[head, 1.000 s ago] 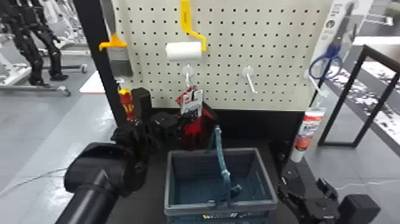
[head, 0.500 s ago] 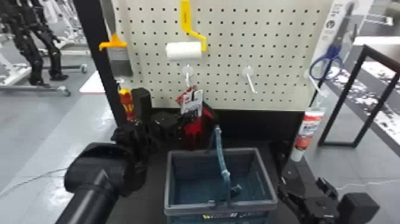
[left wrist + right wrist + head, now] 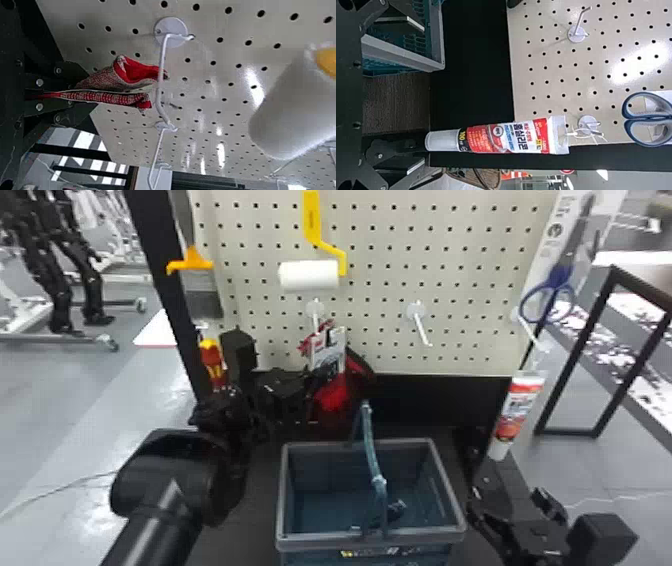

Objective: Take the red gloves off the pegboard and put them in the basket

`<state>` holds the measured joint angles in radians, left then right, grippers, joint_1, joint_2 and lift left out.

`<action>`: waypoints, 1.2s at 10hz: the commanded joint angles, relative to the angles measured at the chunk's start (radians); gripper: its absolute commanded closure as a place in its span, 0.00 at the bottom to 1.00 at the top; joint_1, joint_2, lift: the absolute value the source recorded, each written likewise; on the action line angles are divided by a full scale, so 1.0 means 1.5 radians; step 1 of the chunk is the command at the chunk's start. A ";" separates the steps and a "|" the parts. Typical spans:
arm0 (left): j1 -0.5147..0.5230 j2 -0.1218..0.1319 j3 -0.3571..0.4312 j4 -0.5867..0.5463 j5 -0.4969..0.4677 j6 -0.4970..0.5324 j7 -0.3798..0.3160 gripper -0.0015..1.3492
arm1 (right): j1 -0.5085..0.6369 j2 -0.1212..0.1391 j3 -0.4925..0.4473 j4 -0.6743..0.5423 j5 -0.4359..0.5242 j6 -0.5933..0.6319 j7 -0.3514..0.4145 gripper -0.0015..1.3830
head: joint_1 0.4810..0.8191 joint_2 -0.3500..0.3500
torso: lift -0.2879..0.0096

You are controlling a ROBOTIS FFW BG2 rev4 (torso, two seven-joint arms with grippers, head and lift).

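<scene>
**Red gloves pinched in the left gripper at the pegboard**

Left gripper (image 3: 306,387) sits at the lower part of the pegboard (image 3: 380,315), beside the red gloves (image 3: 332,395). Its jaws are closed on them; left wrist view shows red-and-grey knit fabric squeezed between the two fingers. The gloves are at the board, behind and above the basket (image 3: 370,536), not in it. A white hook (image 3: 316,312) is right by their upper end (whether they hang on it, I can't tell). Their printed card (image 3: 327,347) faces the head camera.

Right gripper (image 3: 507,495) is low, to the right of the basket. Jaws spread wide, with a gap between the fingers in the right wrist view. The sealant tube (image 3: 517,415) hangs nozzle down beyond it.

Basket stands below the board, its blue-green handle (image 3: 371,450) raised across the opening. Something small and dark shows inside, too unclear to name.

Also on the board: paint roller (image 3: 307,275) above the gloves, blue-handled scissors (image 3: 560,282) toward the right edge.
</scene>
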<state>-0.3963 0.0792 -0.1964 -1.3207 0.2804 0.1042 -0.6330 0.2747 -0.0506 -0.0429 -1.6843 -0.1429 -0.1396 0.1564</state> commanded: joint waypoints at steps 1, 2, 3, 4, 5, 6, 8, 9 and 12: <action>0.037 -0.012 -0.001 -0.057 0.007 0.000 0.018 0.91 | 0.001 0.000 0.000 0.000 -0.001 -0.001 0.000 0.10 | 0.20 0.50 | 0.63; 0.051 -0.014 -0.004 -0.077 0.010 0.003 0.027 0.91 | 0.001 0.000 0.000 0.001 -0.001 -0.001 0.000 0.10 | 0.20 0.50 | 0.63; 0.065 -0.017 -0.008 -0.084 0.022 0.002 0.036 0.91 | 0.001 0.000 0.000 0.001 -0.002 -0.001 0.000 0.10 | 0.20 0.50 | 0.63; 0.071 -0.020 -0.009 -0.088 0.023 0.002 0.042 0.91 | 0.001 0.000 0.000 0.000 -0.002 -0.001 0.000 0.10 | 0.20 0.50 | 0.63; 0.075 -0.020 -0.013 -0.091 0.030 -0.001 0.045 0.91 | 0.001 0.000 0.000 0.001 -0.003 -0.002 0.000 0.10 | 0.20 0.50 | 0.63; 0.085 -0.021 -0.016 -0.099 0.036 0.000 0.056 0.91 | 0.001 0.000 0.000 0.001 -0.003 -0.002 0.000 0.10 | 0.20 0.50 | 0.63; 0.118 -0.025 -0.027 -0.123 0.067 -0.013 0.099 0.91 | 0.002 0.000 0.000 0.001 -0.003 -0.004 0.000 0.10 | 0.20 0.50 | 0.63; 0.147 -0.026 -0.029 -0.147 0.082 -0.006 0.135 0.91 | 0.002 0.000 0.000 0.002 -0.004 -0.004 0.000 0.10 | 0.20 0.50 | 0.63; 0.206 -0.022 -0.037 -0.194 0.128 0.001 0.209 0.91 | 0.004 0.000 0.000 0.000 -0.006 -0.005 0.000 0.10 | 0.20 0.50 | 0.63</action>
<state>-0.1069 0.0443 -0.2503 -1.5950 0.4635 0.1013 -0.3230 0.2804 -0.0506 -0.0429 -1.6832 -0.1518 -0.1472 0.1564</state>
